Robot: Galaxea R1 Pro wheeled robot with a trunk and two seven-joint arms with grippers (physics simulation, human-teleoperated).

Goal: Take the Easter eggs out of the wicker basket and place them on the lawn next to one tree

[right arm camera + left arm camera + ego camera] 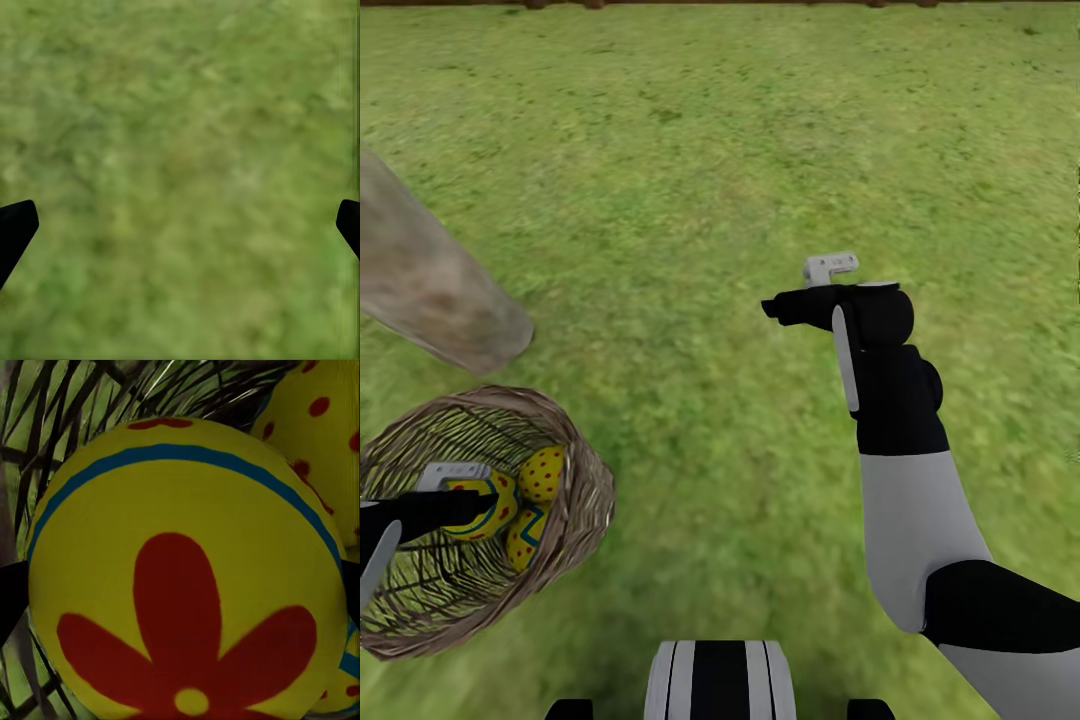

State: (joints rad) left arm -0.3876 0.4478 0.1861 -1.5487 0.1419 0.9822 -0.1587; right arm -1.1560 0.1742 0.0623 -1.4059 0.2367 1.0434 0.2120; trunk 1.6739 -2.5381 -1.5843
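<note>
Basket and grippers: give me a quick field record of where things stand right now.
eggs in basket: three Easter eggs, all inside the wicker basket
nearest egg: sits between the left gripper's fingertips, filling the left wrist view
other eggs: two beside it
left gripper: reaching into the basket, fingers on either side of the egg; grasp not confirmed
right gripper: open, over bare lawn
tree: trunk just beyond the basket
eggs on lawn: none seen
</note>
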